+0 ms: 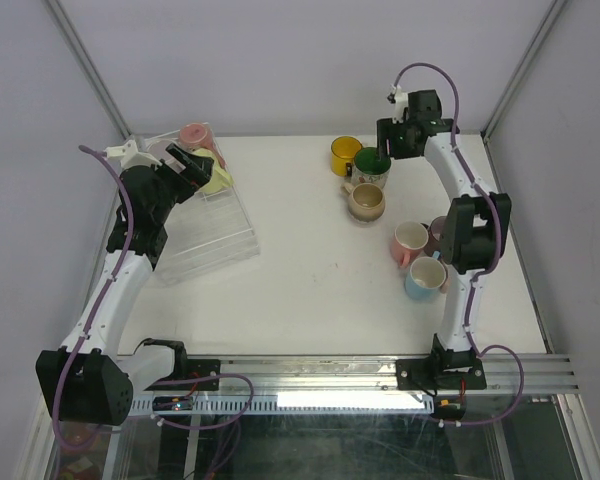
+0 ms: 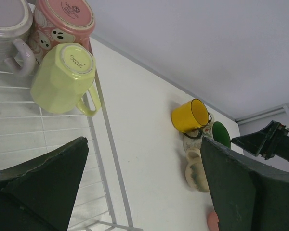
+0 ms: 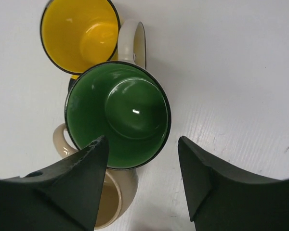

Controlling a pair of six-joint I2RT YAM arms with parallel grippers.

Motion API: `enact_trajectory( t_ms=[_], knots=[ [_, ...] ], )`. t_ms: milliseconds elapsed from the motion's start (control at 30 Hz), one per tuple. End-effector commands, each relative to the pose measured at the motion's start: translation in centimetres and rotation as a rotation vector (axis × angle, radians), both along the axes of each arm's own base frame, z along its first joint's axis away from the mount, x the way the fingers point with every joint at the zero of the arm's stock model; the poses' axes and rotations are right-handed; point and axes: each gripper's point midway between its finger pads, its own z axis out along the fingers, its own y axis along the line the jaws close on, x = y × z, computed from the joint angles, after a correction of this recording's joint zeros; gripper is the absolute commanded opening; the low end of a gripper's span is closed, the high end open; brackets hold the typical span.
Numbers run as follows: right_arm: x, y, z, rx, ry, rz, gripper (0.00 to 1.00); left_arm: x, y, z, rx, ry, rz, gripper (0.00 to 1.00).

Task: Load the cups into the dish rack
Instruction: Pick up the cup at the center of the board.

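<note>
Reaching for the green mug [image 3: 118, 113]
Right gripper [image 3: 142, 138] spread over its rim — next, pinch and lift; left gripper [image 2: 144, 140] spread wide, empty.

A white wire dish rack [image 1: 215, 238] lies askew on the left of the counter [image 1: 310, 285]. At its far end three mugs sit upside down, packed together: a pink mug [image 2: 62, 21] with a printed pattern, a pale yellow mug [image 2: 60, 72] with its handle toward the rack's edge, and a lilac mug [image 2: 7, 24]. Far right, a yellow mug [image 3: 79, 33], a green mug [image 3: 118, 115] with a dark rim and a beige mug [image 1: 365, 201] stand upright, clustered tightly. Nearer, a pink mug [image 1: 411, 240], a mauve mug [image 1: 437, 229] and a light blue mug [image 1: 426, 278] stand upright, close together.
</note>
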Motion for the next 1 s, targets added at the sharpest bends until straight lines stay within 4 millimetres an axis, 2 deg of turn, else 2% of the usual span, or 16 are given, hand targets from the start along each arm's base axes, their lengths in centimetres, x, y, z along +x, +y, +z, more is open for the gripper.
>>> enact_trajectory(
  t_ms=[0, 233, 433, 600, 700, 867, 967],
  knots=[
    [1.3, -1.0, 0.5, -0.032, -0.02, -0.047, 0.6, -0.1, -0.1, 1.7, -0.027, -0.059, -0.012, 0.99],
    [2.4, -1.5, -2.0, -0.069, 0.007, -0.065, 0.54, -0.2, -0.3, 1.9, -0.043, -0.06, -0.017, 0.99],
    [2.9, -1.7, -3.9, -0.091, 0.022, -0.064, 0.53, -0.2, -0.6, 2.1, -0.071, -0.065, -0.029, 0.99],
    [3.1, -1.8, -4.0, -0.087, 0.016, -0.064, 0.44, -0.2, -0.9, 2.4, -0.091, -0.071, -0.041, 0.99],
    [3.3, -2.2, -3.4, -0.083, -0.009, -0.071, 0.35, -0.1, -1.1, 2.5, -0.105, -0.074, -0.049, 0.99],
    [3.5, -3.2, -1.9, -0.059, -0.058, -0.086, 0.07, 0.0, -1.6, 2.7, -0.134, -0.083, -0.07, 0.99],
    [3.6, -3.7, -1.1, -0.037, -0.082, -0.09, 0.0, 0.1, -2.3, 3.2, -0.151, -0.099, -0.108, 0.99]
  ],
)
